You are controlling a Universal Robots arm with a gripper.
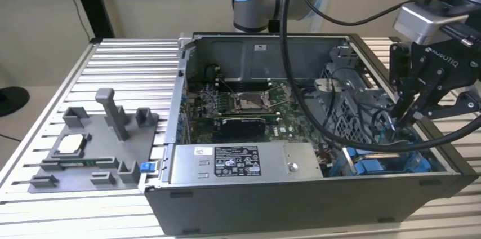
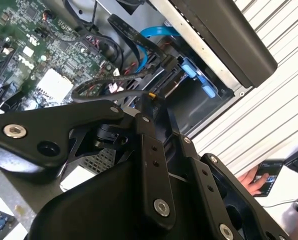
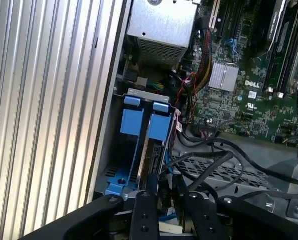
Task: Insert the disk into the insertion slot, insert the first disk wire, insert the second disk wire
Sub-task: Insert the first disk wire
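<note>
The gripper (image 1: 402, 119) reaches down into the open case (image 1: 301, 205). Its fingers (image 3: 141, 215) are drawn close together and seem to pinch a black plug (image 3: 164, 192) at the disk (image 3: 158, 127). The case stands on a ribbed metal table (image 1: 112, 58) before a beige wall. The disk stands on edge in the slot (image 3: 144, 93), in the case corner nearest the exterior view's right. Its long axis runs along the case wall, and its blue tab end points to the grey box (image 3: 161, 25).
</note>
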